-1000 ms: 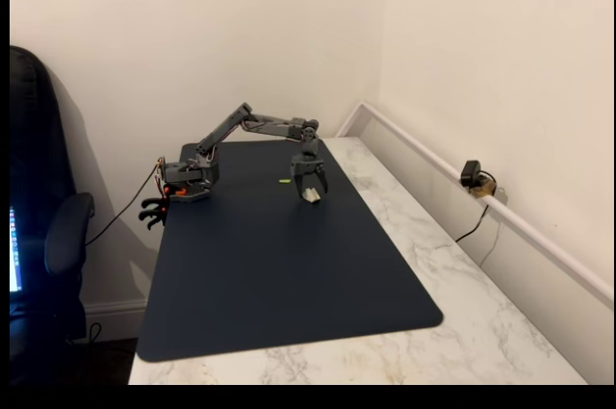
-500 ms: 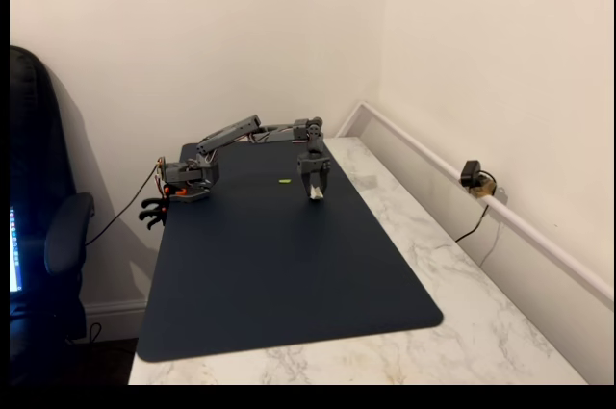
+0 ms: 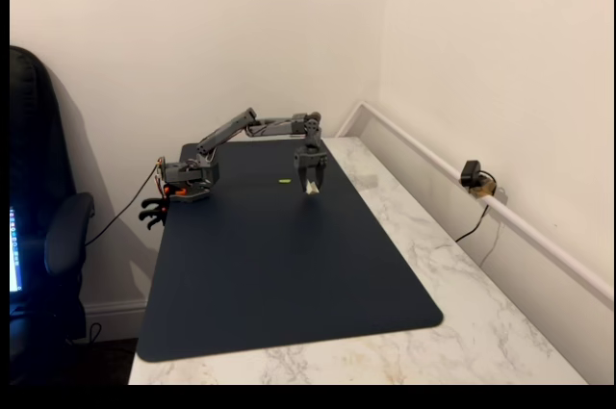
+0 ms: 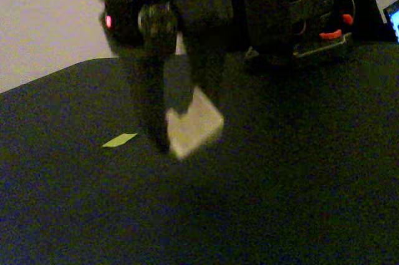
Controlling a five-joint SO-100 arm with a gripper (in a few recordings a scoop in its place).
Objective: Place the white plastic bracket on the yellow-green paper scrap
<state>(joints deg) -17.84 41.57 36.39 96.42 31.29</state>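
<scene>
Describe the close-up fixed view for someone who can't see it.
A dark, blurred end effector grips a white plastic bracket just above a dark blue mat. A small yellow-green paper scrap lies flat on the mat to the bracket's left, apart from it.

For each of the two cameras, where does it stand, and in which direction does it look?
Fixed view, wide: stands high off the near end of the table, looks down along the dark mat toward the wall corner; the whole arm shows, its gripper holding the white plastic bracket.
Fixed view, close: sits low near the mat, looks across it at the gripper from close by; the arm's base shows behind.
Both share the bracket, the yellow-green paper scrap, apart from it, and the mat.
</scene>
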